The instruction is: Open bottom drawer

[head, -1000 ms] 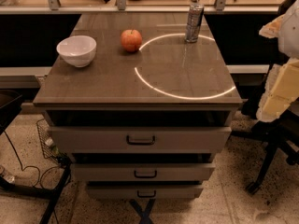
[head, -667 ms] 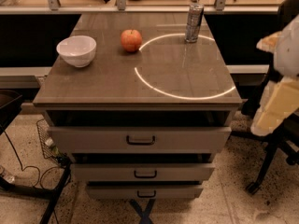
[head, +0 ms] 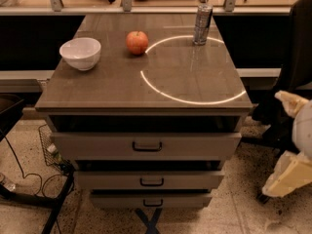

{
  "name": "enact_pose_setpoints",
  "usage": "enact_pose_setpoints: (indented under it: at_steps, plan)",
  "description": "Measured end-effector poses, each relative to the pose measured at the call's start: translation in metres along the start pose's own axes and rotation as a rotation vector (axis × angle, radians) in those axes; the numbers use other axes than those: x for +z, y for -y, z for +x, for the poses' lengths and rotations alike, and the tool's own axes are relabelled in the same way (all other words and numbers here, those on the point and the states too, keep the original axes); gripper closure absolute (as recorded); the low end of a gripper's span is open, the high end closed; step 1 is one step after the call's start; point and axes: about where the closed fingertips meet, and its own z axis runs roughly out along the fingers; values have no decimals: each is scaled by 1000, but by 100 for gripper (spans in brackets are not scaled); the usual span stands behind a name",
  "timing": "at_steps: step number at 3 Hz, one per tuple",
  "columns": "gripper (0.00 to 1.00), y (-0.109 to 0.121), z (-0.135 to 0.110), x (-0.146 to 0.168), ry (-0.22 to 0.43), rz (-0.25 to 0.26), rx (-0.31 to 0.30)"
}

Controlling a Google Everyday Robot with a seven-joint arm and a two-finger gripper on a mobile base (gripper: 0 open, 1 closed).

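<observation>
The bottom drawer (head: 152,199) is the lowest of three grey-beige drawers in the cabinet, with a small dark loop handle (head: 152,202). It sits closed, set back under the middle drawer (head: 148,179) and the large top drawer (head: 146,146). My gripper (head: 296,141) shows as cream-coloured parts at the right edge of the camera view. It is to the right of the cabinet, a little above the height of the cabinet top, and apart from all the drawers.
On the cabinet top (head: 117,89) stand a white bowl (head: 80,52), a red apple (head: 137,42) and a can (head: 202,24). A black chair (head: 292,57) stands at the right. Cables and a black frame (head: 48,204) lie on the floor at the left.
My gripper has moved down along the right side of the cabinet, to a little above tabletop height. The drawers have not moved.
</observation>
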Motion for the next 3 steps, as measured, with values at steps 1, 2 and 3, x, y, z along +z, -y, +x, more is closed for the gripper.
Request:
enact_pose_setpoints:
  at_steps: [1,2,3]
  plan:
    - [0,-57,17,65,0,-16,-45]
    - [0,-100,26,120,-67,-84,-93]
    - [0,-130,23,158,-160,-109,-183]
